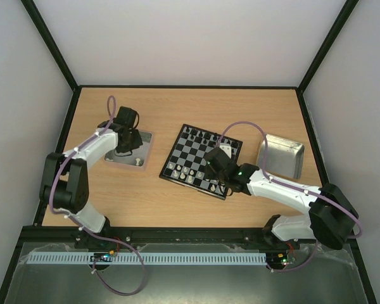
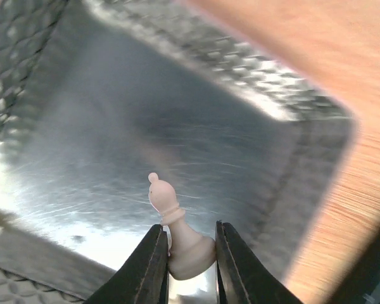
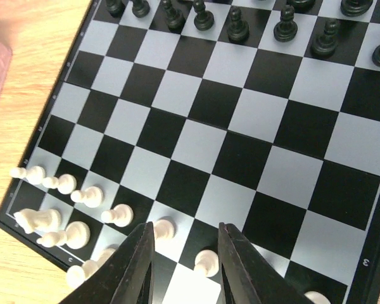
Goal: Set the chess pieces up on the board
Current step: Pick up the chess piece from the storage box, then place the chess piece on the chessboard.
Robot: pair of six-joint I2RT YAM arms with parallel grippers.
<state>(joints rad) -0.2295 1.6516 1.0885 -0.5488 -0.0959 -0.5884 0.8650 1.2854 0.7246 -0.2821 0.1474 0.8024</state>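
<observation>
Firstly, left gripper point(image 2: 189, 253) clenched low on base of cream-white piece point(image 2: 177, 231) inside metal tray point(image 2: 114, 126); head left free, which suits upright set-down. Board point(image 1: 199, 158) mid-table: black pieces point(image 3: 237, 25) line far rows, white pieces point(image 3: 82, 196) part-fill near rows. Right gripper point(image 3: 183, 253) hovers over white side, jaws parted, empty, probably waiting to straighten.

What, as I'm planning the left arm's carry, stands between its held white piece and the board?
Only the tray wall around the white piece, then bare table; but the right gripper hovers over the board's white rows.
</observation>
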